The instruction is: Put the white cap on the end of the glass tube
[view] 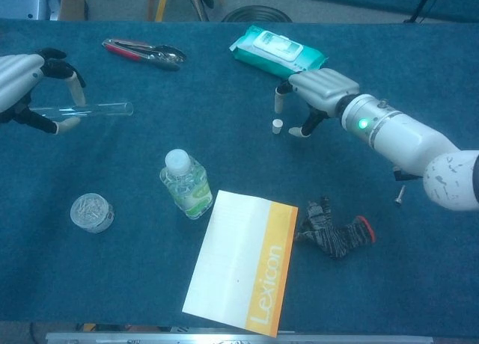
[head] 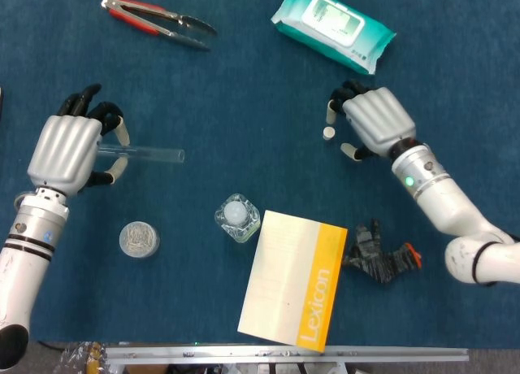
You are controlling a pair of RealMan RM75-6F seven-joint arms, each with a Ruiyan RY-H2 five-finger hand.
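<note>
1. right hand [head: 374, 123] spread, fingers around the cap [head: 328, 133] on the tabletop [head: 244, 81]; a clumsy close could knock it away.
2. left hand [head: 69, 146] pinches the tube [head: 150, 154], held level; a loose pinch could let it slip.

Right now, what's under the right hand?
The white cap stands on the blue table by the fingertips of the right hand, not visibly gripped. The cloth beneath the palm is hidden in the head view; the chest view shows nothing else there.
</note>
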